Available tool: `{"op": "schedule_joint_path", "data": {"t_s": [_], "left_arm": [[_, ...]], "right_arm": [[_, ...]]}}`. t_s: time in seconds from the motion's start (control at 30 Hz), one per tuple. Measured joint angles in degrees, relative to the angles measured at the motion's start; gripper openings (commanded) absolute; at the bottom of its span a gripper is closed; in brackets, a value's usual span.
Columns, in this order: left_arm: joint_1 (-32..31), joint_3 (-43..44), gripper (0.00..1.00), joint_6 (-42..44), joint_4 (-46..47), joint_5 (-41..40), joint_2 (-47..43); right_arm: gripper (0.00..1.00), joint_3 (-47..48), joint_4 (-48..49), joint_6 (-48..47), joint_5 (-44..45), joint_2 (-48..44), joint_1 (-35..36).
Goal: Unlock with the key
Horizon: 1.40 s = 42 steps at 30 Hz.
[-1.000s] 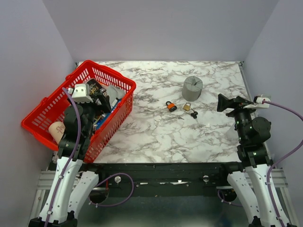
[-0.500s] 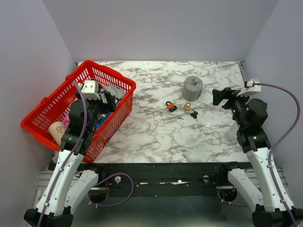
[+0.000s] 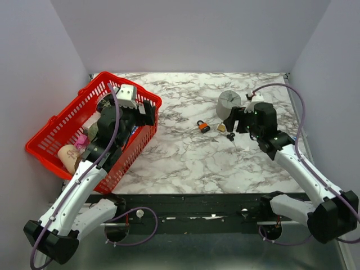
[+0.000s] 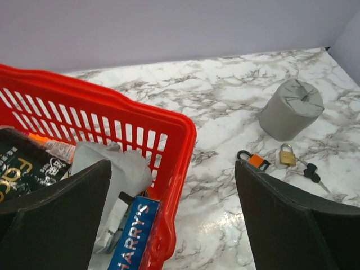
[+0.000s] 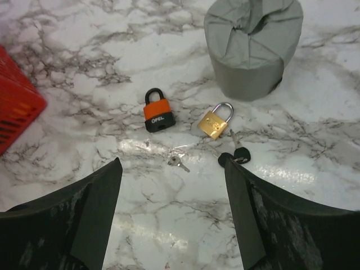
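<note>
Marble-patterned tabletop (image 3: 185,163) (grey-veined), plain pale walls (image 3: 191,34) around.

Robot lab test cell, plain grey walls (image 3: 191,34) boxing a marble-print table (image 3: 185,163), black mounting rail (image 3: 191,200) along its front

The key (image 5: 241,156) lies just before the right-hand padlock (image 5: 214,124), with the wrapped cylinder (image 5: 253,45) behind it.

The white and grey marble-patterned tabletop (image 5: 140,225) looks smooth and glossy, with bright glints. The grey cylinder (image 5: 253,45), far right, wears a matt, creased wrapping. The orange padlock (image 5: 156,114) has a smooth plastic-looking cover. The brass padlock (image 5: 212,124) is shiny metal with a silvery shackle. The tiny key (image 5: 241,155) has a black head and a thin metal blade. The red lattice basket (image 4: 112,98), left, is glossy plastic.
</note>
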Motion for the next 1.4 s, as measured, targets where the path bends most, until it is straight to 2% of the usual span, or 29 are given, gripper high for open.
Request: {"op": "schedule_joint_path", "data": {"t_s": [0.2,0.33,0.43,0.5,0.63,0.77,0.97,1.27,1.4], "left_arm": [[0.00,-6.12,0.99,-0.11,1.29,-1.60,-2.25],[0.00,-6.38,0.99,-0.68,2.21,-1.64,-3.23],[0.00,-6.38,0.99,-1.05,3.02,-1.64,-3.82],[0.00,-6.38,0.99,-1.20,3.30,-1.64,-3.91],[0.00,-6.38,0.99,-1.44,3.48,-1.64,-3.91],[0.00,-6.38,0.99,-1.60,3.48,-1.64,-3.98],[0.00,-6.38,0.98,-1.62,3.48,-1.70,-4.83],[0.00,-6.38,0.98,-1.81,3.48,-1.99,-4.90],[0.00,-6.38,0.99,-1.99,3.48,-2.14,-4.90]], "right_arm": [[0.79,0.63,0.50,2.25,0.68,12.24,3.26],[0.70,2.40,0.07,3.50,2.08,21.03,5.49],[0.68,4.79,0.00,4.22,3.02,26.01,6.29],[0.66,6.34,0.09,4.59,3.93,28.74,6.60],[0.54,9.05,0.15,4.87,5.84,33.48,7.32],[0.50,11.32,-0.15,5.38,7.19,38.01,8.07],[0.45,11.82,-1.01,6.34,9.42,40.41,10.12],[0.43,12.87,-2.49,7.82,13.57,42.16,11.89],[0.38,12.87,-2.93,8.26,15.39,42.16,12.04]]}}
